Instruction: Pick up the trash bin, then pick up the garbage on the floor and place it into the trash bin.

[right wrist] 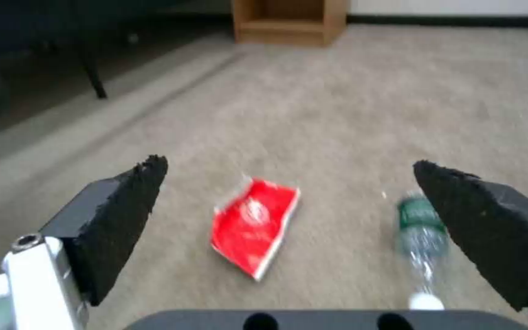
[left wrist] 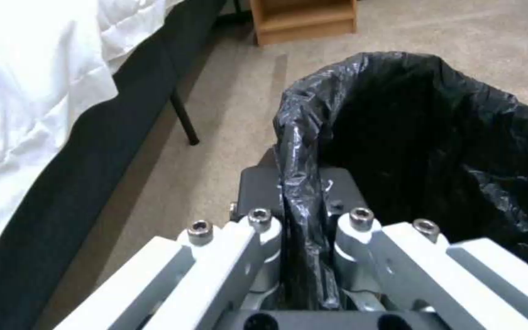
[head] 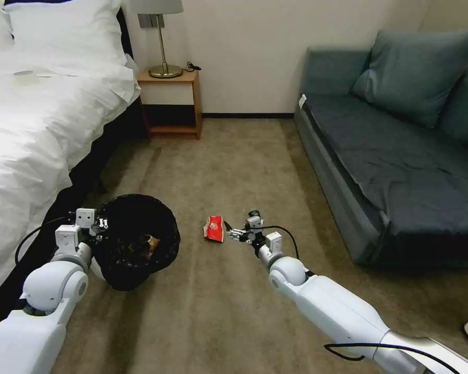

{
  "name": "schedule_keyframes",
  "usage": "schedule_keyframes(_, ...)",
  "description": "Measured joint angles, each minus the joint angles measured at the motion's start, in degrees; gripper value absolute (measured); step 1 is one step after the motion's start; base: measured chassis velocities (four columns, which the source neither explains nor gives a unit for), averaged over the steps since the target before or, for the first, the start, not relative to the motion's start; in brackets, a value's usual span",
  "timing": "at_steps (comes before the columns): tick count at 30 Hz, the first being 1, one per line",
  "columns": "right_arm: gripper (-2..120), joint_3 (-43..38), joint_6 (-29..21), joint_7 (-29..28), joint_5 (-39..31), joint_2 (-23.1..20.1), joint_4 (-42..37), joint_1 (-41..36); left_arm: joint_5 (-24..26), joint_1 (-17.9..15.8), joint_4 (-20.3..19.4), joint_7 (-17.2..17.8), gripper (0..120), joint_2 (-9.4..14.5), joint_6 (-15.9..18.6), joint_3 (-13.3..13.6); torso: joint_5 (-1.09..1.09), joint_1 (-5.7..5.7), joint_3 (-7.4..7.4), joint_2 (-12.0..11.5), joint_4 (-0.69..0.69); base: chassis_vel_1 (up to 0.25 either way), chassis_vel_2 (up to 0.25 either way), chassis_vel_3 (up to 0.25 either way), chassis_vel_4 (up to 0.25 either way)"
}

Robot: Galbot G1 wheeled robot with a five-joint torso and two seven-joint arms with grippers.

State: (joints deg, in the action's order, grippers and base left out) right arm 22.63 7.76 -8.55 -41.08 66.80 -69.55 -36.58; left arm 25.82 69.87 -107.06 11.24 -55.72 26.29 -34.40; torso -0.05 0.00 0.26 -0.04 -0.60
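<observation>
**Bin in my left grip, right gripper spread over the red packet**

From my head camera, the trash bin (head: 136,240) hangs just beside the bed (head: 41,130), on the side of it nearer the sofa (head: 400,156). My left gripper (head: 100,224) clamps the bin's rim on the edge closest to the bed. Inside the black liner I can make out brownish litter (head: 146,244), though it is too dark to say exactly which pieces. Out on the carpet (head: 234,166), farther from the bed than the bin, lies the red-and-white packet (head: 214,228), and my right gripper (head: 230,232) sits just beside it on the sofa side.

From my left wrist, my left gripper (left wrist: 304,220) is closed tight, its fingers (left wrist: 258,197) pinching the crinkled bag-covered rim of the trash bin (left wrist: 435,137) between them. The bed (left wrist: 38,91) runs along close by.

From my right wrist, my right gripper (right wrist: 288,183) is spread wide and holds nothing. The red-and-white packet (right wrist: 255,225) lies flat on the carpet between its two black pads (right wrist: 123,206). The small clear bottle (right wrist: 421,238) with the green label lies beside the packet, partly behind the other pad.
</observation>
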Motion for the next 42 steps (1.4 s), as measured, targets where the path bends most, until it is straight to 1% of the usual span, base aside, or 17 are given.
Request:
schedule_keyframes(4, 100, -0.64, -0.22, 0.02, -0.52, 0.11, 1.80, -0.49, -0.09, 0.20, -0.24, -0.01, 6, 0.01, -0.03, 0.14, -0.01, 0.00, 0.00, 0.00, 0.00, 0.000, 0.000, 0.000, 0.000)
schedule_keyframes(9, 100, -1.09, -0.24, 0.21, -0.56, 0.08, 2.04, -0.71, 0.04, 0.29, -0.43, -0.02, 6, 0.43, -0.04, -0.06, -0.01, 0.00, 0.00, 0.00, 0.00, 0.000, 0.000, 0.000, 0.000)
schedule_keyframes(28, 100, -1.42, -0.34, 1.36, -1.61, -0.08, 0.61, -0.89, 0.25, 1.34, -1.31, -0.35, 6, 1.16, -0.31, -1.14, -0.01, 0.00, 0.00, 0.00, 0.00, 0.000, 0.000, 0.000, 0.000)
schedule_keyframes(42, 100, -1.68, -0.25, 2.28, -1.67, -0.18, 0.56, -1.35, 0.31, 1.47, -1.46, -0.54, 6, 1.36, -0.49, -1.22, -0.01, 0.00, 0.00, 0.00, 0.00, 0.000, 0.000, 0.000, 0.000)
